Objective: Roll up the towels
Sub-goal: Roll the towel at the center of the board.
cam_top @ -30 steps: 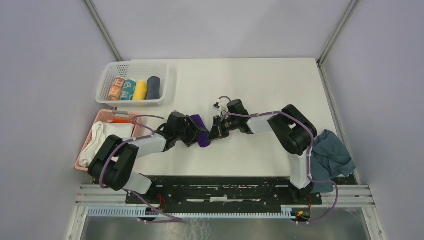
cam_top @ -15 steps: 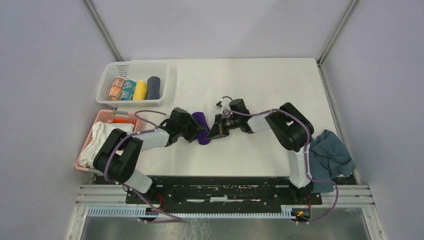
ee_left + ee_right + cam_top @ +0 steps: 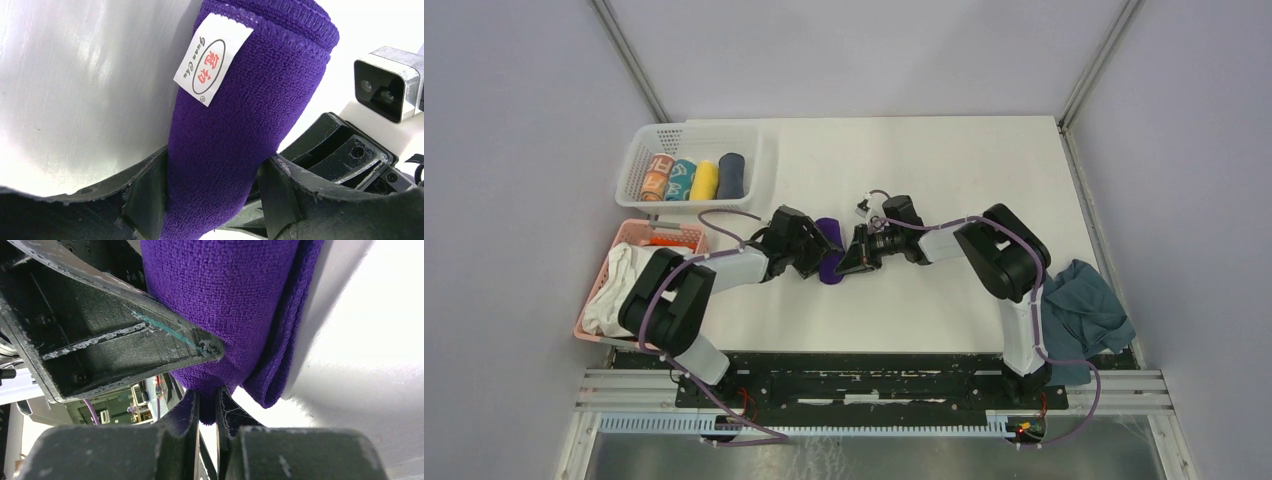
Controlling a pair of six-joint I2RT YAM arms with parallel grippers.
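The purple towel (image 3: 829, 251), a short roll, lies at the table's middle between my two grippers. The left gripper (image 3: 816, 250) straddles it from the left. In the left wrist view both pads press the roll (image 3: 250, 90) of the left gripper (image 3: 212, 175), and a white label (image 3: 212, 57) faces up. The right gripper (image 3: 846, 262) comes from the right. Its jaws (image 3: 206, 397) are pinched on the roll's lower end (image 3: 225, 290), with a loose folded edge (image 3: 280, 355) beside it. A grey towel (image 3: 1084, 310) lies crumpled at the table's right edge.
A white basket (image 3: 649, 150) at the back left holds several rolled towels (image 3: 696, 179). Nearer on the left, a pink basket (image 3: 624, 235) holds a white cloth bundle (image 3: 614, 290). Each wrist view shows the other gripper close by: the right wrist's camera (image 3: 385, 82), the left finger (image 3: 115, 335).
The left gripper has shifted a little toward the far side with the purple towel. The roll looks about the same size as before. The right gripper has followed it slightly and stays pinched.
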